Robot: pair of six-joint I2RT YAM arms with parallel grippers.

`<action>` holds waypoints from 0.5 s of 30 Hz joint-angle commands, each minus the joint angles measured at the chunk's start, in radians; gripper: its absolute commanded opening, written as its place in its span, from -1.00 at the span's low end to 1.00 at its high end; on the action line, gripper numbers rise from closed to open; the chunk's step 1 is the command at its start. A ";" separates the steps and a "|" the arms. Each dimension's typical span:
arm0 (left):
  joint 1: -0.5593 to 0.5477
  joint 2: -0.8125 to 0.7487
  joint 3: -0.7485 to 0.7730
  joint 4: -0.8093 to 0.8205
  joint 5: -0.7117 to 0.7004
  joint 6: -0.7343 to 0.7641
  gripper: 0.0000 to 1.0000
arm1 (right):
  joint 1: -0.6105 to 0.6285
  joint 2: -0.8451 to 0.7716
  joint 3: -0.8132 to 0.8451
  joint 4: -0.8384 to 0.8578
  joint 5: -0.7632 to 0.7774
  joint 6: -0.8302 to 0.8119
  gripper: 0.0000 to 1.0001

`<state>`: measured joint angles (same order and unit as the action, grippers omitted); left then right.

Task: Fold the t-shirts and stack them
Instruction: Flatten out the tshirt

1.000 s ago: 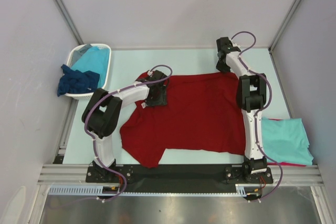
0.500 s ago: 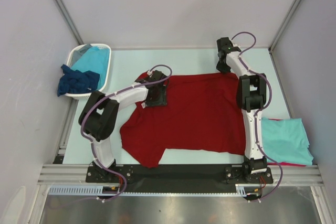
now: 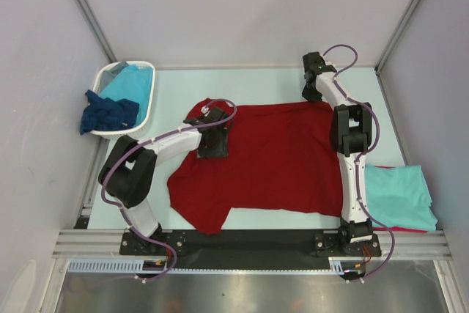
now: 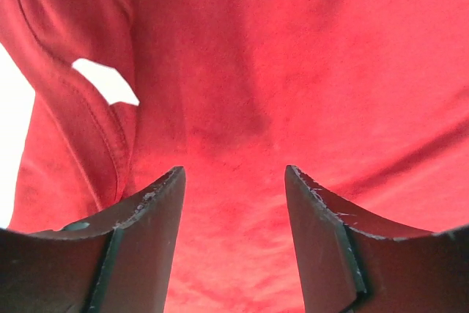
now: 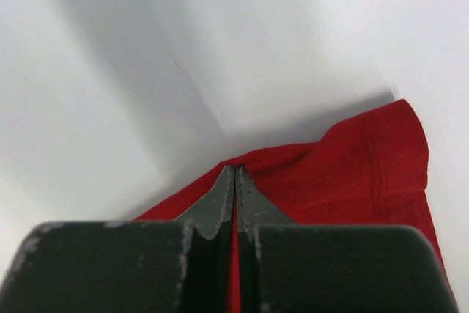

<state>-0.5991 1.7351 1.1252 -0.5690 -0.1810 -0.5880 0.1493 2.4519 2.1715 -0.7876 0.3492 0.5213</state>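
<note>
Dark red shirt (image 3: 278, 159): lies spread flat in the middle of the table (image 3: 271, 78).
Left gripper (image 4: 234, 174): wide apart, just over the shirt's left part, holding nothing.
Right gripper (image 5: 234, 175): pinched tight on the shirt's far right corner.
Folded turquoise shirt (image 3: 399, 194): at the table's near right edge.
Navy shirt (image 3: 108, 113): hangs over the basket (image 3: 149, 97) rim, far left.

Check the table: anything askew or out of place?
The navy shirt hangs out over the rim of the white basket at far left. The red shirt lies crooked, its near-left corner jutting toward the near side.
</note>
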 commanded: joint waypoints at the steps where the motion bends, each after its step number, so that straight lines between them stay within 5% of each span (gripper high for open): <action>1: -0.001 -0.016 -0.004 0.006 -0.006 -0.027 0.20 | -0.002 -0.008 0.019 0.016 0.004 -0.014 -1.00; 15: -0.001 0.026 -0.062 0.024 0.046 -0.042 0.04 | -0.005 -0.024 0.002 0.021 0.007 -0.017 -1.00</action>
<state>-0.5991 1.7443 1.0828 -0.5648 -0.1616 -0.6060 0.1493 2.4519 2.1712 -0.7876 0.3492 0.5190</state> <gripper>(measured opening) 0.544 0.009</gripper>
